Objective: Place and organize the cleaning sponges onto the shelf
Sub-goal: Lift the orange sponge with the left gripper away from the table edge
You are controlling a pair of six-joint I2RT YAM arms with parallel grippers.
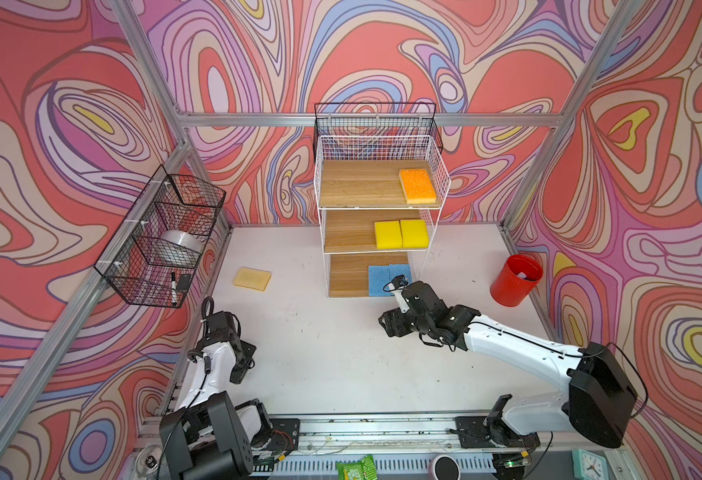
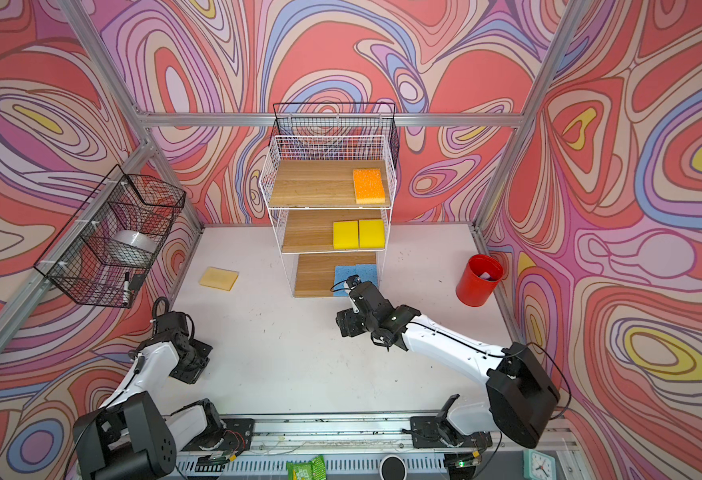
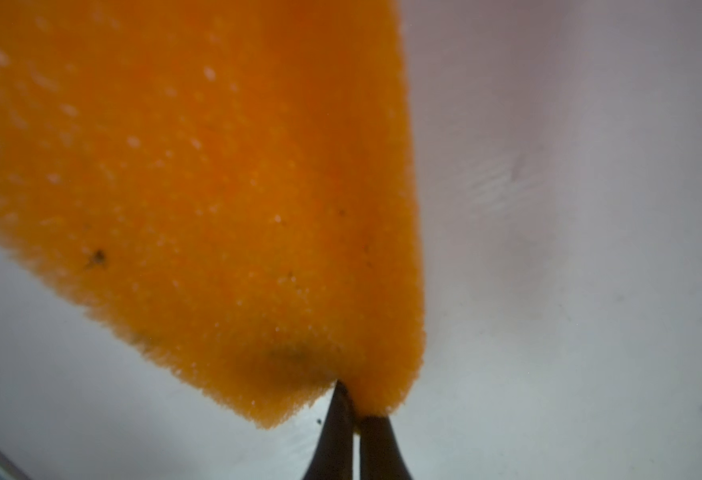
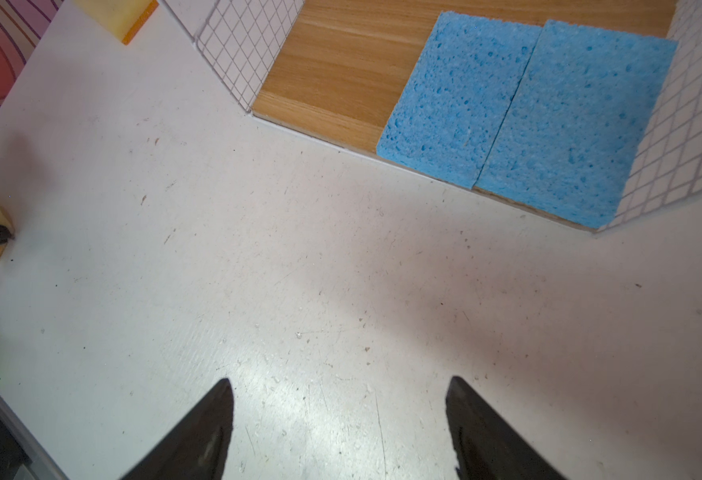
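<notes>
Left gripper (image 3: pixel 355 401) has its fingers clamped on one corner of the fuzzy orange rectangular sponge (image 3: pixel 200 187), low over the white table (image 4: pixel 299 270), well apart from the white wire-grid shelf (image 1: pixel 357 183). Corner grip, so expect droop: lift slowly, clear the rim, land beside the top-tier orange sponge (image 1: pixel 417 185). Right gripper (image 4: pixel 341 386) gapes wide, empty.

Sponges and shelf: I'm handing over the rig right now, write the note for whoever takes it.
Left gripper: shut on a corner of an orange sponge. Right gripper: open, empty, facing the shelf.
Done: one orange sponge on the top tier, two yellow sponges on the middle, two blue sponges on the bottom.
Left: shelve the held sponge and the tan-side-up sponge lying on the table left of the shelf.
</notes>
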